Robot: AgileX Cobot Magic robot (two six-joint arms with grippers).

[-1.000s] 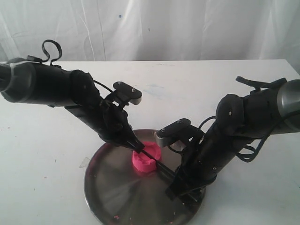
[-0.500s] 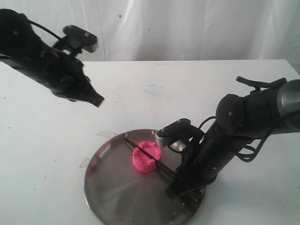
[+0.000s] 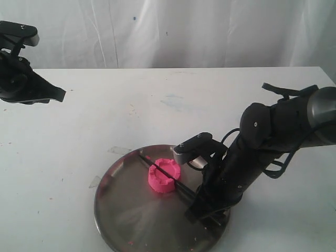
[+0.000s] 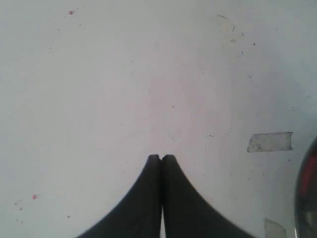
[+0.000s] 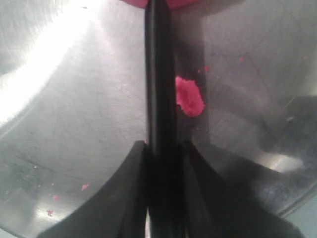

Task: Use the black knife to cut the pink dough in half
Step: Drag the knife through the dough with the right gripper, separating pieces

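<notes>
The pink dough (image 3: 164,179), a short notched puck, sits near the middle of the round steel plate (image 3: 113,210). The black knife (image 3: 152,164) lies across its top, sunk into a groove, with its tip toward the plate's far left rim. My right gripper (image 3: 201,203) is shut on the knife's handle low over the plate's right side. In the right wrist view the knife (image 5: 158,74) runs from the gripper (image 5: 165,146) to the dough's edge (image 5: 181,3). My left gripper (image 3: 61,96) is shut and empty, high at the far left; its fingertips (image 4: 161,157) meet over bare table.
A pink dough lump (image 5: 189,96) and small crumbs lie on the plate beside the blade. Bits of clear tape (image 4: 270,142) stick to the white table (image 3: 173,105) near the plate's left rim. A white curtain hangs behind.
My left arm has let go near the knife's tip, risen and swung away to the far left of the table. The right arm, knife and dough have stayed put.
</notes>
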